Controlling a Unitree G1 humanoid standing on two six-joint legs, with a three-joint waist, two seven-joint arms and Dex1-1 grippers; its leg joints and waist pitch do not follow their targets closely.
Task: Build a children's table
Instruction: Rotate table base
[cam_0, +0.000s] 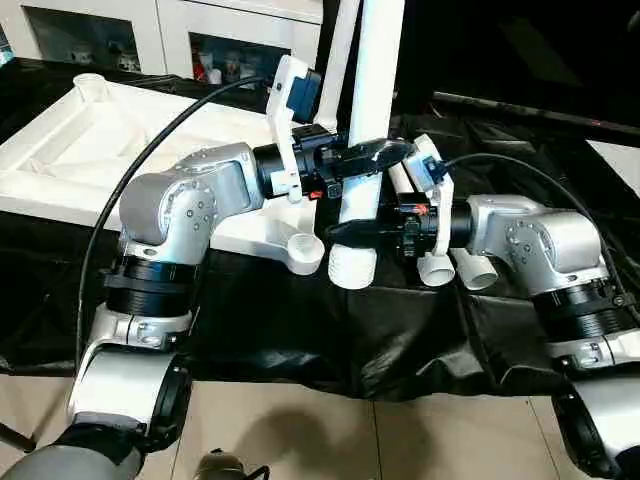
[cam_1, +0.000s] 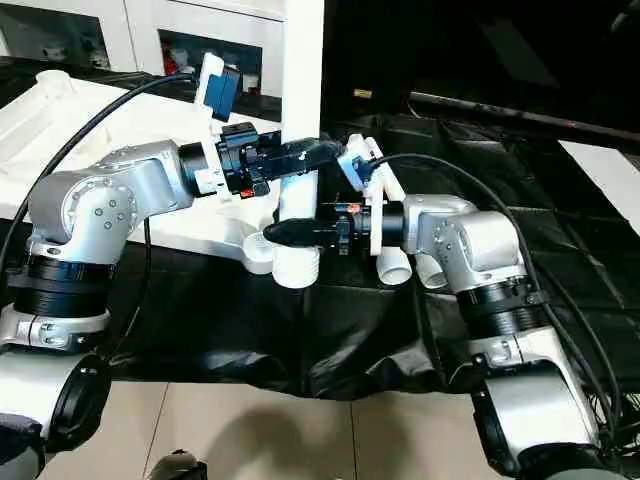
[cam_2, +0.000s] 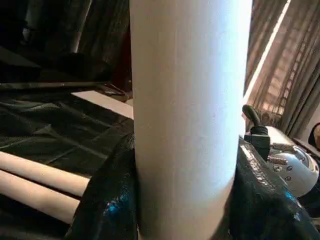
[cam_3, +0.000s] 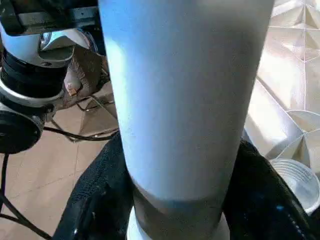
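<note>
While held upright: leg at frame centre, pinched by left gripper above and right gripper below.
Flared end: hanging just beside near corner socket of tabletop, upper left.
Risk: misaligned descent, missing the socket.
Cause: uneven pull between the arms, tilting the leg.
Spare legs: right of centre, near the desk edge, liable to roll.

Silver jointed arms, black ribbed collars, black cables, 2 black-fingered claws, white wrist brackets.
</note>
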